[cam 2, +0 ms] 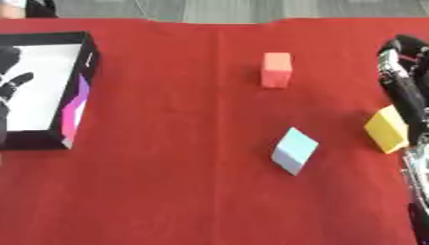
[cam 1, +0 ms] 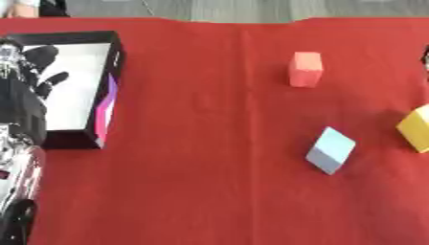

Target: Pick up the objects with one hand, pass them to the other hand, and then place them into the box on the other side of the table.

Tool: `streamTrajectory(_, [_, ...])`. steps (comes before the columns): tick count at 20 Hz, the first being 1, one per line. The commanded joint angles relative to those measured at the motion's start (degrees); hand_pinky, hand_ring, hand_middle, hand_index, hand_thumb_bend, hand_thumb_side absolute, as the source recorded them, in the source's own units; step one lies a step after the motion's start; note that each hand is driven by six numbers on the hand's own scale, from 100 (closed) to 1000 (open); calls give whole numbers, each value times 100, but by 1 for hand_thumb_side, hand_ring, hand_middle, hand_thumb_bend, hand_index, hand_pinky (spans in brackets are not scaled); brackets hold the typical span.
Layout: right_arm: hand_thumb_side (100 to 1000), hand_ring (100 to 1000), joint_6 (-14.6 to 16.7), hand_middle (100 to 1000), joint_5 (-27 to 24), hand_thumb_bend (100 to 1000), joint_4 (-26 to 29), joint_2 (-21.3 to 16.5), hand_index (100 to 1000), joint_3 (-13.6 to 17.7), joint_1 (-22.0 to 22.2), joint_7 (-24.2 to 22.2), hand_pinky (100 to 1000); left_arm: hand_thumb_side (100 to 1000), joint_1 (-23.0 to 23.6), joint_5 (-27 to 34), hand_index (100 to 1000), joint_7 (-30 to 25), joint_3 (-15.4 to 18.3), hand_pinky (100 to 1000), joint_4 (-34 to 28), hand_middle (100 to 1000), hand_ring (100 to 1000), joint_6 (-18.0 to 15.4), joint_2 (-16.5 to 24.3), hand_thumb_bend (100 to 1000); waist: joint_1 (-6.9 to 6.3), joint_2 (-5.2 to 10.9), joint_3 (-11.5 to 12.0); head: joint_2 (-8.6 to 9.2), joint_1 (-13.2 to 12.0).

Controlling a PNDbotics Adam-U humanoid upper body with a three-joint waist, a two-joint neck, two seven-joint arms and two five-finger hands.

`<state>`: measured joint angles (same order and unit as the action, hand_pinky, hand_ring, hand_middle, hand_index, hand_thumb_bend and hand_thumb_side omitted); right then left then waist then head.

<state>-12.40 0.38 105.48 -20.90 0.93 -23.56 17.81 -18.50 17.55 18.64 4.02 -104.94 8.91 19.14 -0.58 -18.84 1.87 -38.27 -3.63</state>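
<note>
A black box (cam 1: 75, 35) with a white floor stands at the table's left. A pink and purple design is printed on the box's outer right wall. My left hand (cam 1: 40, 79) hovers over the box, open, fingers spread, holding nothing. On the red cloth lie a red block (cam 1: 306, 69) at the far middle right, a light blue block (cam 1: 330, 150) nearer me, and a yellow block (cam 2: 386, 129) at the right. My right hand (cam 2: 404, 72) rises along the right edge just behind the yellow block, fingers relaxed and pointing away, holding nothing.
The red cloth (cam 1: 209, 143) covers the whole table, with a wide bare stretch between the box and the blocks. My left arm (cam 1: 18, 162) runs down the left edge. Grey floor shows past the table's far edge.
</note>
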Motion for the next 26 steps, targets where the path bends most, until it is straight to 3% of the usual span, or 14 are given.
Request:
streamTrajectory(1, [588, 795, -40, 753, -193, 100, 27, -344, 834, 12, -164, -39, 868, 899, -2, -21, 674, 22, 34, 794, -43, 715, 926, -4, 198, 160, -28, 159, -14, -31, -11])
streamTrajectory(10, [621, 821, -418, 793, -690, 100, -93, -1154, 857, -165, -455, -369, 878, 899, 58, -39, 675, 28, 31, 794, -30, 716, 926, 0, 257, 159, 34, 214, -41, -69, 81])
streamTrajectory(16, [617, 837, -774, 822, -1011, 100, -72, -1924, 872, -361, -503, -807, 887, 900, 97, -57, 674, 26, 27, 794, -20, 716, 926, 6, 318, 160, 118, 265, -57, -27, 570])
streamTrajectory(21, [592, 852, -1026, 835, -1165, 100, 8, -2594, 879, -551, -478, -1198, 895, 900, 129, -74, 675, 19, 23, 794, -12, 716, 927, 8, 357, 159, 167, 290, -65, 50, 756])
streamTrajectory(26, [582, 857, -1154, 840, -1370, 100, 91, -3292, 882, -551, -447, -1643, 899, 902, 161, -88, 674, 8, 9, 795, -1, 716, 927, 18, 380, 158, 187, 298, -66, 85, 819])
